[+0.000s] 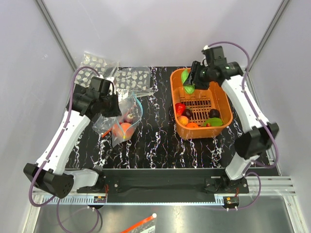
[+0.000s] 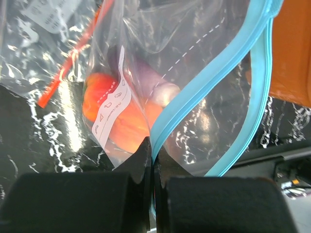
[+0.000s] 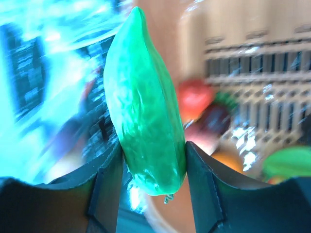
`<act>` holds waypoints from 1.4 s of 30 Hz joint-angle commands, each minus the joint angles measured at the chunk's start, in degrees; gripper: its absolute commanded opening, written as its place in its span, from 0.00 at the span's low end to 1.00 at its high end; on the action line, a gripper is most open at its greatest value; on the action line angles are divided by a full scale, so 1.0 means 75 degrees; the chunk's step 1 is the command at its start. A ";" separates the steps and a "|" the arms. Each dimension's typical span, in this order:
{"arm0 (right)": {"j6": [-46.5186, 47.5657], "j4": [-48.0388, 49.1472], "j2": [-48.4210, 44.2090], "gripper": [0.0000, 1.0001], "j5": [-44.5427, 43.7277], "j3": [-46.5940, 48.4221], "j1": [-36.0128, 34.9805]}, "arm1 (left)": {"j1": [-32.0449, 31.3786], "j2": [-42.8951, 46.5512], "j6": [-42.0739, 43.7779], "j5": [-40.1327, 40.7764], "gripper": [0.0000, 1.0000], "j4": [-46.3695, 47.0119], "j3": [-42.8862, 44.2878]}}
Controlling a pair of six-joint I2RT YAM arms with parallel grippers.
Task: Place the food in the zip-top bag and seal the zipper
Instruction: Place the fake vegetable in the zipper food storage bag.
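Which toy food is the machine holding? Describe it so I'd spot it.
Find the orange basket on the right. At its far left corner, the right hand pinches a glossy green pod-shaped vegetable. The other green piece lies loose in the basket; this one is gripped.

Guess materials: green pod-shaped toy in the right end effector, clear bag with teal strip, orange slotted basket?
Green pod-shaped toy: probably plastic, glossy; sharp highlights, faint surface ridges.
Clear bag with teal strip: thin plastic film; see-through, creased, glary.
Orange slotted basket: probably moulded plastic, semi-gloss; uniform colour, slotted floor.
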State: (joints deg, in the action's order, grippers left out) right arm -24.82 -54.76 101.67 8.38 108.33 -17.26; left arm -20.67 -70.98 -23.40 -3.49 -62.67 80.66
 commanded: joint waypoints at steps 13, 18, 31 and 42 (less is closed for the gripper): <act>-0.1787 -0.1841 -0.0677 0.35 0.3886 0.0943 -0.2432 | 0.0048 -0.0051 0.0881 -0.0156 0.00 0.2567 -0.0735; -0.3213 0.0064 -0.0595 0.35 0.4623 -0.0050 -0.2797 | 0.0037 -0.0040 0.0999 -0.0484 0.00 0.2953 -0.0993; -0.4508 -0.0103 0.0869 0.32 0.4907 0.1059 -0.2914 | 0.0025 0.0335 0.0963 -0.0989 0.00 0.3036 -0.1415; -0.4249 -0.1183 0.1397 0.33 0.4284 0.1188 -0.2926 | 0.0025 0.0417 0.0999 -0.0637 0.00 0.2708 -0.1275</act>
State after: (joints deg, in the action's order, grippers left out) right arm -56.86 -61.82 110.78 41.28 114.37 -38.57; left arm -20.67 -69.19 -16.69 -8.78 -43.72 69.73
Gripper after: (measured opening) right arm 0.556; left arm 0.008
